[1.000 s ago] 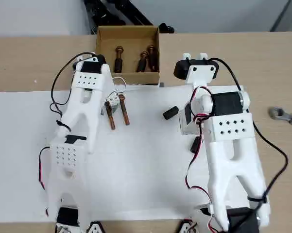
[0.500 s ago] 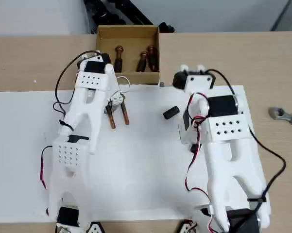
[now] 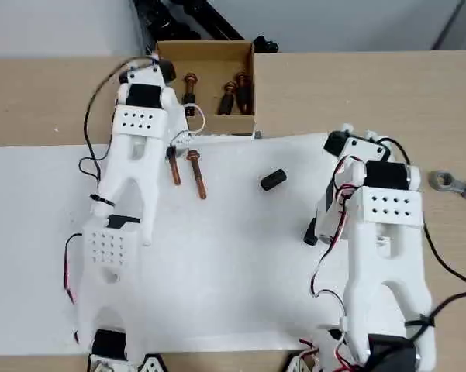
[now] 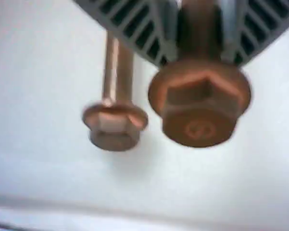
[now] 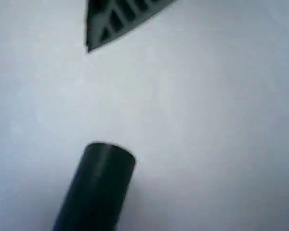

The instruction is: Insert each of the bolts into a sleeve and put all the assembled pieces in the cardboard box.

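Left gripper (image 3: 172,151) is clamped tight on a copper-coloured bolt (image 4: 199,103), jaws pinching the shank right behind the hex head. It sits at the far edge of the white sheet (image 3: 233,263), just in front of the cardboard box (image 3: 205,122). A second bolt (image 3: 195,174) lies flat on the sheet right beside the held one, apart from it. The black sleeve (image 3: 272,180) rests on its side further along the far edge, towards the middle, well apart from both bolts. Three finished pieces (image 3: 229,97) lie in the box.

Right gripper (image 5: 108,29) is low over the sheet's right side; open or closed, I cannot tell.

How will these handle? The bolt looks rigid, smooth and dense for its size, so it should not bend but could pivot in a narrow pinch. A hold on the shank near the head seems best, leaving the tip free to enter. The sleeve looks light, hard and round, likely to roll if nudged, so take it across the middle of its barrel and keep the bore open.
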Motion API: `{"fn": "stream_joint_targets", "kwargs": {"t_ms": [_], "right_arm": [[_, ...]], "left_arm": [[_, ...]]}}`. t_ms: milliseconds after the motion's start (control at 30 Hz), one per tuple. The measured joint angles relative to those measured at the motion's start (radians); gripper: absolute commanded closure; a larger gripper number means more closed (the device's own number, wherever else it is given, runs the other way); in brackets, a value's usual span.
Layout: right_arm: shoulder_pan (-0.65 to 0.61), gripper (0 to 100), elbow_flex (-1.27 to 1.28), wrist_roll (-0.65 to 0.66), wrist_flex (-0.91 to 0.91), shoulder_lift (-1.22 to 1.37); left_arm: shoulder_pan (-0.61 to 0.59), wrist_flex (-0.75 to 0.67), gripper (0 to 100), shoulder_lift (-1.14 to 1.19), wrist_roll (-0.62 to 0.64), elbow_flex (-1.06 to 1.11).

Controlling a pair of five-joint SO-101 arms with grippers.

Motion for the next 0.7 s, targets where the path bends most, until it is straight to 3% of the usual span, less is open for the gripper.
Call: {"fn": "stream_joint_targets", "kwargs": {"t_ms": [333, 500, 700], "right_arm": [[-0.153, 82.6, 0.017, -0.055, -0.100, 0.000], [-0.163, 82.2, 0.097, -0.055, -0.150, 0.000], [-0.164, 70.5, 0.098, -0.055, -0.169, 0.000]], "left_arm": [[0.000, 0.003, 100, -0.428, -0.115, 0.296], [0.000, 0.005, 100, -0.675, -0.170, 0.468], [0.000, 0.008, 100, -0.853, -0.190, 0.626]]}}
